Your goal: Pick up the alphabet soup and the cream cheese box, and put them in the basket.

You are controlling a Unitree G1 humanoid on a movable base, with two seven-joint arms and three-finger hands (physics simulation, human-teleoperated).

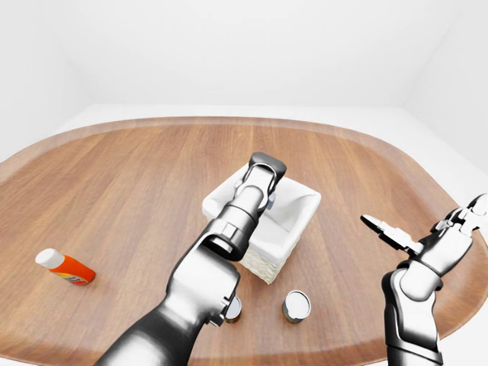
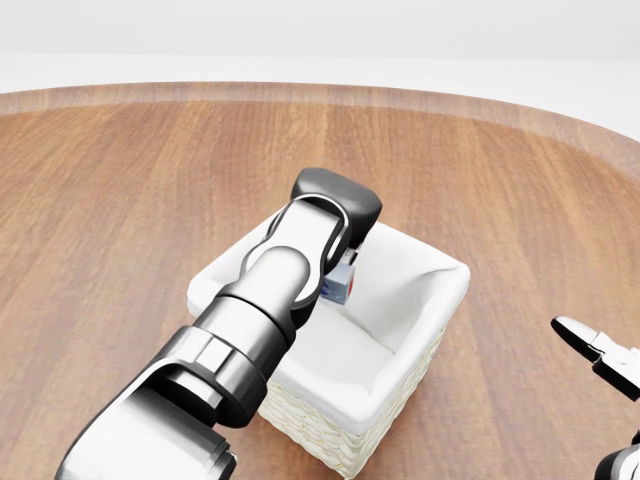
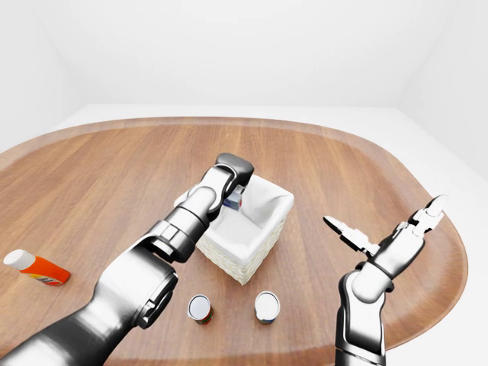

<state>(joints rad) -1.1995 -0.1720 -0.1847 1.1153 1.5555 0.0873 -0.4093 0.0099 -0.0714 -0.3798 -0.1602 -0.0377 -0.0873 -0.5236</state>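
— Fingers of my left hand (image 2: 340, 262) pinch the cream cheese box (image 2: 341, 281) over the basket (image 2: 440, 300), head view. Next: let go.

— Right-eye view?

— My right hand (image 3: 381, 242) is spread, idle; two cans, possibly the soup, near the basket on the tabletop (image 3: 114, 168).

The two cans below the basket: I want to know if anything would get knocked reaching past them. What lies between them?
Only bare wood of the table between the left can and the right can, seen in the right-eye view.
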